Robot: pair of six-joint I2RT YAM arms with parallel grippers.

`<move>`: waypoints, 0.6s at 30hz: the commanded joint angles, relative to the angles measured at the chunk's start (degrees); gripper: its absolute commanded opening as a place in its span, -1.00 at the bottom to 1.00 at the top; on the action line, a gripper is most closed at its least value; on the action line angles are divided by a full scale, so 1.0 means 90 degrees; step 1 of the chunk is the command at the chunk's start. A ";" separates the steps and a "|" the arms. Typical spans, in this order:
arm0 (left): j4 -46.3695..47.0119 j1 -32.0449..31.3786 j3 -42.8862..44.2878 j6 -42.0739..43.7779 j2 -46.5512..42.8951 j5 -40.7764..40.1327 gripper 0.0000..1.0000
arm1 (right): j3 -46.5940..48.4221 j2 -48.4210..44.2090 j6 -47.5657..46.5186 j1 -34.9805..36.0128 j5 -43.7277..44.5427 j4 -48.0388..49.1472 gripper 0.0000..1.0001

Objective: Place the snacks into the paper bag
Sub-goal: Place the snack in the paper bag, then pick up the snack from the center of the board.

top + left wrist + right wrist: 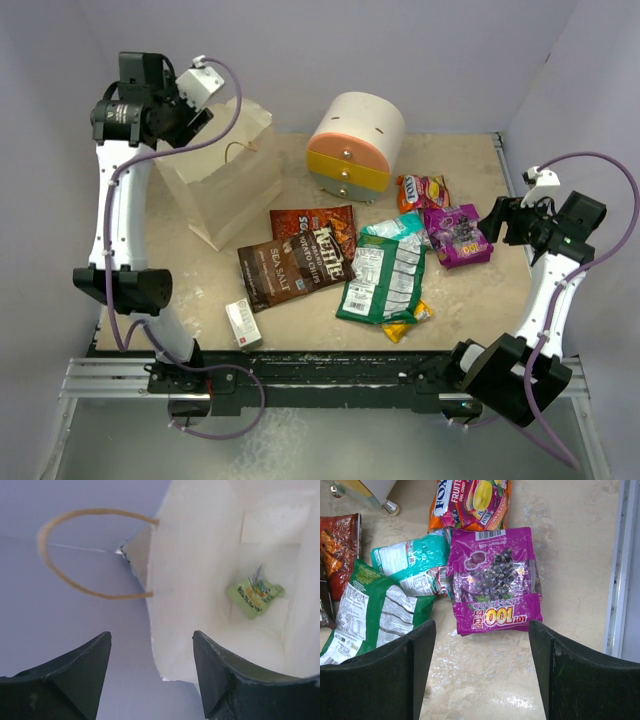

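The cream paper bag (225, 175) stands at the back left. My left gripper (190, 118) hovers open and empty over its mouth; the left wrist view shows the bag's inside wall (195, 570), a string handle (75, 555) and a small green packet (254, 596) on its bottom. My right gripper (497, 222) is open and empty, just right of a purple candy pack (457, 235) (492, 580). An orange fruit-candy pack (420, 190) (470, 502), a teal packet (412, 555), a green bag (385, 280) (370, 615), two brown chip bags (300, 255) and a yellow pack (405, 325) lie mid-table.
A round white-orange-yellow drawer unit (355, 145) stands at the back centre. A small white box (243, 322) lies near the front edge. A metal rail (620, 565) runs along the table's right edge. Purple walls enclose the table.
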 commanded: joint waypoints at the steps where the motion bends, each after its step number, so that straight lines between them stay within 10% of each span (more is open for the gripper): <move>1: 0.0920 -0.0057 0.0345 -0.0943 -0.0655 0.0288 0.47 | 0.0041 -0.0015 -0.0069 -0.0019 -0.0221 0.0060 0.55; 9: 0.0713 -0.0545 0.0116 -0.2140 -0.1092 0.1930 0.68 | 0.0307 0.0250 -0.1185 0.0149 -0.0744 -0.0951 0.56; 18: 0.1079 -0.0844 -0.1084 -0.2205 -0.1818 0.2228 0.78 | 0.0035 0.0624 -0.3911 0.2419 0.0816 -0.2546 0.54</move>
